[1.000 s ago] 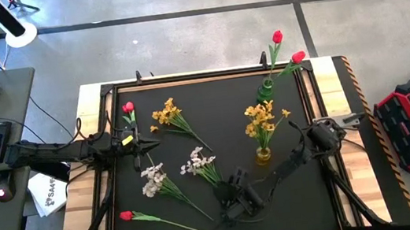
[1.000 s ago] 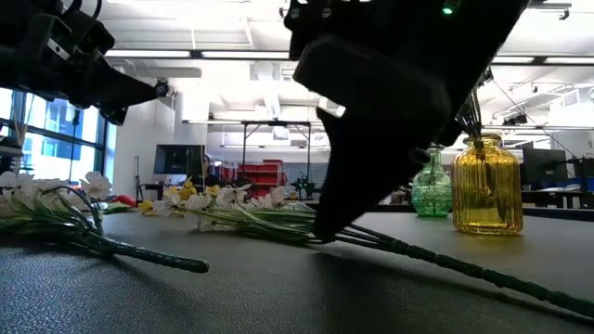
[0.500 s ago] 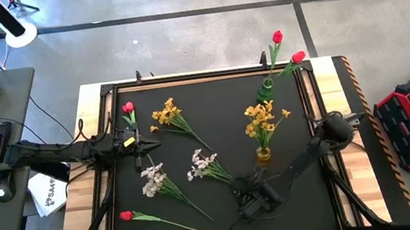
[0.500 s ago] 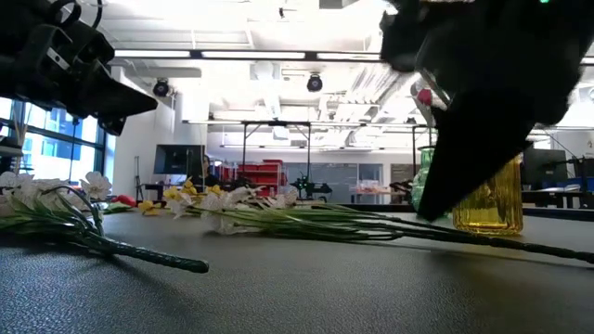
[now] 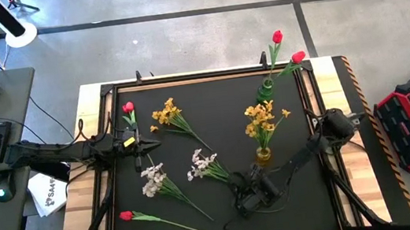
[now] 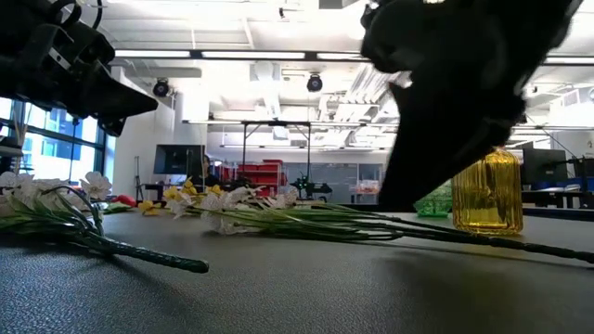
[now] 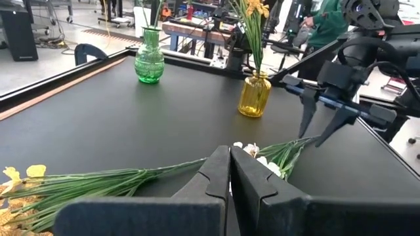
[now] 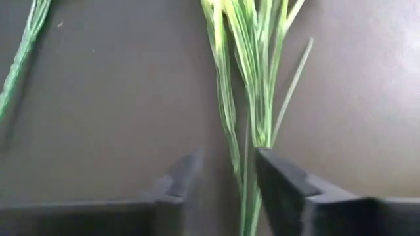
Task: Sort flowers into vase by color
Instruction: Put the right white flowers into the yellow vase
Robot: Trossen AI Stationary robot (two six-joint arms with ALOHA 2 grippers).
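Your robot has two dark, near-black arms built of slim jointed segments. The left arm (image 5: 67, 151) carries a small yellow marking near its wrist and ends in the left gripper (image 7: 230, 172), two matte black, flat-faced fingers with angular, stepped edges. The right arm (image 5: 305, 153) has a rounded, drum-shaped joint housing by the table's edge, with black cable looped beside its lower links. The right gripper (image 8: 226, 180) has two black, wedge-shaped fingers with chamfered tips. Seen from the left wrist camera, those fingers look narrow and blade-like, mounted on a blocky black body.
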